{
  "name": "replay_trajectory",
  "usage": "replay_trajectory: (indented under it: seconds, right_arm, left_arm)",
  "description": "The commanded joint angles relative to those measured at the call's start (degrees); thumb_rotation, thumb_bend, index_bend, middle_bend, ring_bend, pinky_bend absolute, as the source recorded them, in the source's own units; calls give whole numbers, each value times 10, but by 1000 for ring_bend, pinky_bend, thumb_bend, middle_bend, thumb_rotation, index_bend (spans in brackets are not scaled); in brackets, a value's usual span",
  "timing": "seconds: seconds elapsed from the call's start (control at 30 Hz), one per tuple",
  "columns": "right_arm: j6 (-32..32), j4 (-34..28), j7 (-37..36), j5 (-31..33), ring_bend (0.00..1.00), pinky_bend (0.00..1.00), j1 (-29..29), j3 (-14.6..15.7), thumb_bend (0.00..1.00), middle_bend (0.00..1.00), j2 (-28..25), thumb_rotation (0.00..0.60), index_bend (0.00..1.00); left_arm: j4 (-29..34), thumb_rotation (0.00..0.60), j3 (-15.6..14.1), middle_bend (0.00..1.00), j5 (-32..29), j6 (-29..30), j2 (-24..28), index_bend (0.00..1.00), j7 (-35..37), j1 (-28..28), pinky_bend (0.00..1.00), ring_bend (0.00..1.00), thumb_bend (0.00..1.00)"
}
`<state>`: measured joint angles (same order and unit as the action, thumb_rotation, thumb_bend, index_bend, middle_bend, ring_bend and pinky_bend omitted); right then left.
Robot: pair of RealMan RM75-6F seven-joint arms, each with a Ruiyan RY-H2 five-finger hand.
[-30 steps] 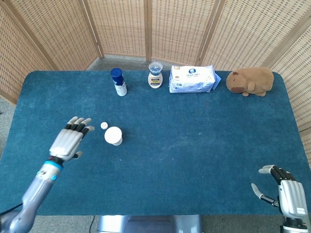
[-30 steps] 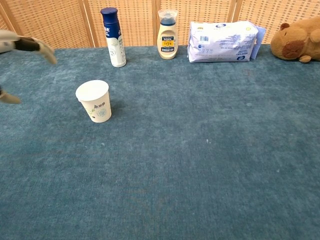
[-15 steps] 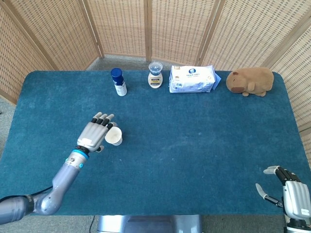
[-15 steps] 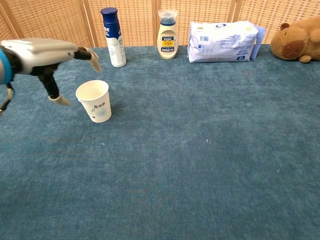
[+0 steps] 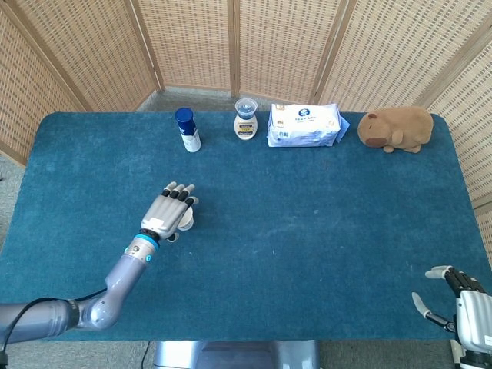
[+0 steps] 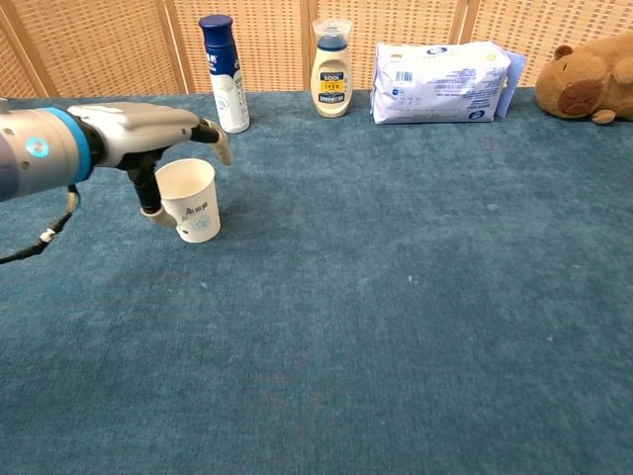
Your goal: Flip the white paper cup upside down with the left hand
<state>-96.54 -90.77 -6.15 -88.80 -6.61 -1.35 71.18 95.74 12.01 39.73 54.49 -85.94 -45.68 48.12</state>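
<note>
1. left hand (image 6: 148, 139) spread flat over the cup, thumb beside its wall, gripping nothing yet.
2. paper cup (image 6: 190, 201) upright on blue table (image 5: 307, 231); probably light, thin, crushable, so best gripped gently mid-wall.

My head view looks steeply down from high above the near edge, taking in the whole blue table (image 5: 307, 254) with the wicker screens (image 5: 231, 46) at 12 o'clock and my arms entering from 6 o'clock. My chest view sits low and close, facing the same way but looking down at the tabletop at a slant, so only the middle and far parts fit. Both views share the row at the far edge: the blue-capped bottle (image 5: 187, 129), the cream bottle (image 5: 245, 119), the wipes pack (image 5: 304, 125) and the plush toy (image 5: 397, 128). Both also catch my left hand (image 5: 171, 211) around 9 o'clock. Only the head view reaches the near corner at 5 o'clock, where my right hand (image 5: 461, 304) sits.
</note>
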Motion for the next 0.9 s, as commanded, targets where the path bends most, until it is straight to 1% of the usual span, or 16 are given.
replay_trajectory:
  seconds: [0.03, 0.13, 0.23, 0.53, 0.8, 0.9]
  right_arm:
    - [-2, 1, 0, 3, 356, 359, -3, 0, 318, 373, -1, 421, 415]
    - [-3, 3, 0, 8, 356, 359, -8, 0, 317, 373, -2, 421, 415]
    - [-7, 5, -3, 12, 356, 360, -12, -1, 317, 373, -5, 425, 415]
    - [-7, 3, -3, 11, 356, 361, -14, -3, 317, 372, -7, 422, 415]
    - [-7, 1, -2, 12, 356, 362, -15, -5, 318, 373, -8, 422, 415]
    - [-7, 1, -1, 11, 356, 362, -15, -6, 318, 373, -7, 421, 415]
  left_arm:
    - [-18, 600, -3, 55, 7, 5, -15, 280, 9, 9, 49, 0, 184]
    - [-34, 600, -3, 55, 15, 7, -25, 312, 23, 11, 49, 0, 187]
    - [-43, 600, -7, 55, 19, 8, -28, 318, 28, 15, 49, 0, 190]
    - [-43, 600, -17, 55, -10, 4, -20, 327, 13, 32, 49, 0, 219]
    - [-46, 600, -23, 55, -20, 14, -15, 499, 14, 39, 49, 0, 249]
    - [-43, 600, -23, 55, -22, 17, -10, 522, 19, 39, 49, 0, 251]
